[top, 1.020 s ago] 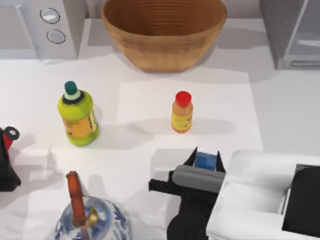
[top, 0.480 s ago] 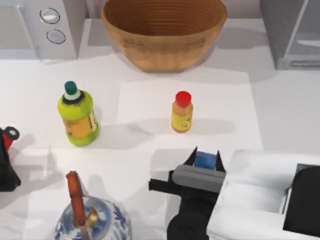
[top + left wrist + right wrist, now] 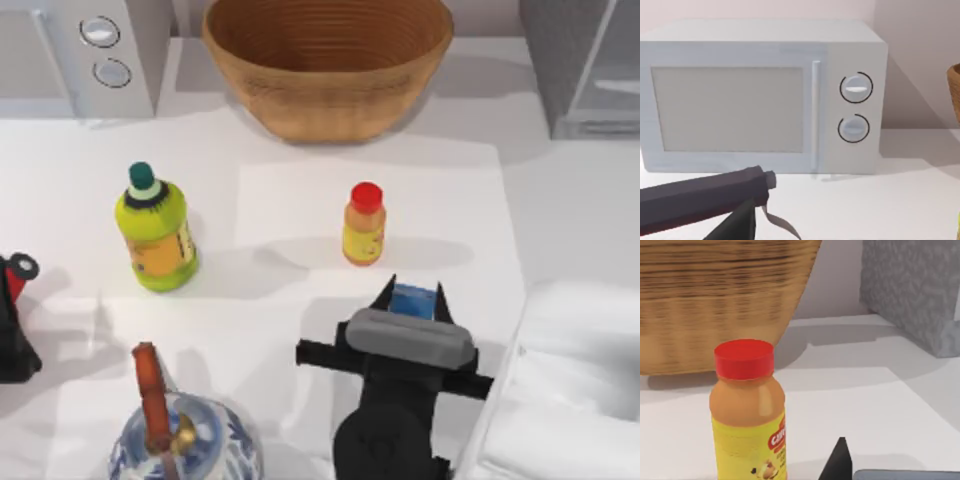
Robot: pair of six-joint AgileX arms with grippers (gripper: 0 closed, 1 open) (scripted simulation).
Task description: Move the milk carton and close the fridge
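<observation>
Between right pincer (image 3: 412, 297) fingers: milk carton (image 3: 412, 299) pinched, mostly hidden.

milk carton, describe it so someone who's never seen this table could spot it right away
Start at the big woven basket at the back of the table and come forward past the red-capped orange-yellow bottle. Just in front of that bottle, the right gripper has its dark fingers on either side of the milk carton. It is the one small blue box here; its neighbours are round bottles.
</observation>
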